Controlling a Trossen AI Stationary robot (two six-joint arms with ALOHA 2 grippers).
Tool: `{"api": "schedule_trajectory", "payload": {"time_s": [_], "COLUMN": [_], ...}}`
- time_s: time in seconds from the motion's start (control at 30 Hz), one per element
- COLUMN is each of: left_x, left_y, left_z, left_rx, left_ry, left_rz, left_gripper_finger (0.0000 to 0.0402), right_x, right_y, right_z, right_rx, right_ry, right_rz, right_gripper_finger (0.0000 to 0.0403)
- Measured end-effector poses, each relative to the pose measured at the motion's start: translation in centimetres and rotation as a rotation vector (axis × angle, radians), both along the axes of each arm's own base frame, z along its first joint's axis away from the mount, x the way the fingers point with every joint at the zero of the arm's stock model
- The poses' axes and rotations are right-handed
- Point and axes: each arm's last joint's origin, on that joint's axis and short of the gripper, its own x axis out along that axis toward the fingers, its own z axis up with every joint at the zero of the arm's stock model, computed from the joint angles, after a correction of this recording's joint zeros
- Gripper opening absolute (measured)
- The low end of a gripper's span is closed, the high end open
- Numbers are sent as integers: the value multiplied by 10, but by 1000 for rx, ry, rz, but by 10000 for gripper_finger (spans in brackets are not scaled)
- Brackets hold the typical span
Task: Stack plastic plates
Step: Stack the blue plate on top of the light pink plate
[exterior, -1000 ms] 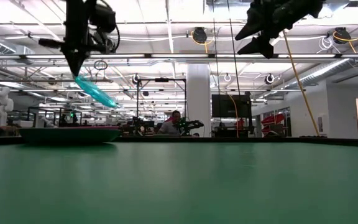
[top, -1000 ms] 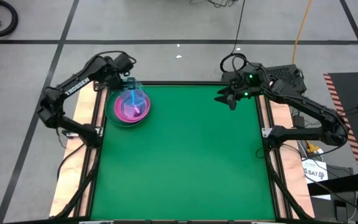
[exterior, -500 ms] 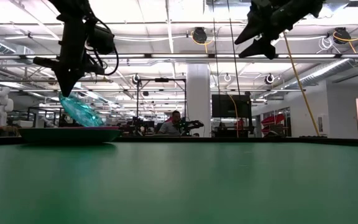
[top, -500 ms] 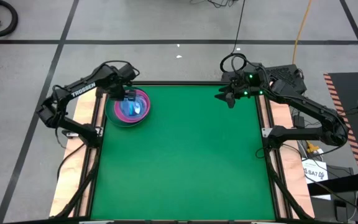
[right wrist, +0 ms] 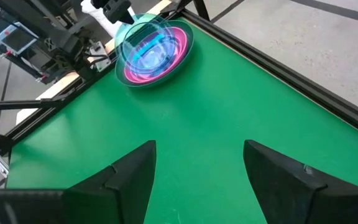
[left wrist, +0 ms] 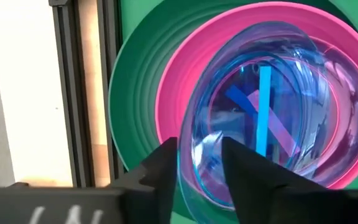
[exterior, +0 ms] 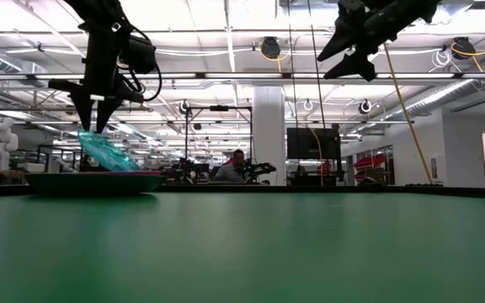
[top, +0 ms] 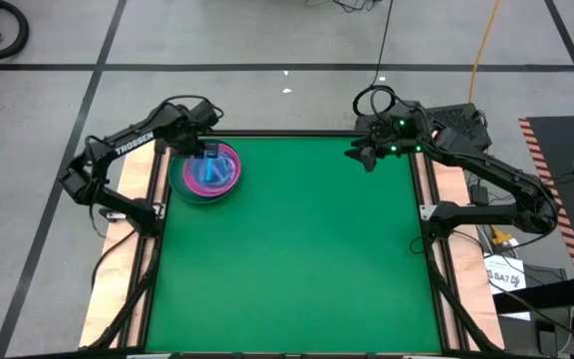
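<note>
We are watching the left gripper [exterior: 89, 126] letting go: its fingers, pinched on the rim of the translucent cyan plate [exterior: 108, 153] a second ago, are now spreading apart just above it. In the left wrist view the two dark fingers [left wrist: 166, 163] are standing either side of that rim, with a gap showing, so we judge the plate is no longer clamped. The cyan plate is leaning, one edge raised and the other already down inside the stack of plates [top: 206, 173], whereas a second ago it was hanging tilted in the air above. That stack is sitting near the table's far left corner, a dark green plate [left wrist: 132, 93] at the bottom, a magenta one [left wrist: 179, 68] inside it.

We are reading this as the release step of one placement; the plate has yet to settle flat.

Farther off, the right gripper [top: 360, 157] is hovering high over the far right side of the green table [top: 297, 259], jaws wide apart and empty, unchanged.
</note>
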Motion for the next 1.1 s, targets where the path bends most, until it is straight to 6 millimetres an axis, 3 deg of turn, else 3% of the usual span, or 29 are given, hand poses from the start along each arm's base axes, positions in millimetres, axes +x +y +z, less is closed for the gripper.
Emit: {"api": "schedule_trajectory", "payload": {"time_s": [0.2,0.47,0.8,1.1], "left_x": [0,-1,1,22], "left_y": [-2,1,34,36], "left_z": [0,-1,-45,-63], "left_rx": [-18,39,-94,-109], "left_ry": [-2,68,247,236], "left_rz": [-1,19,-32,-156], "left_gripper_finger": [173,186,186,160], "right_x": [0,0,-1,-1], "right_y": [0,0,-1,-1], "right_z": [0,0,0,-1], "right_rx": [4,23,21,30], "right_ry": [-1,-4,7,18], "right_rz": [-3,-21,-73,-72], "right_gripper_finger": [235,235,235,235]}}
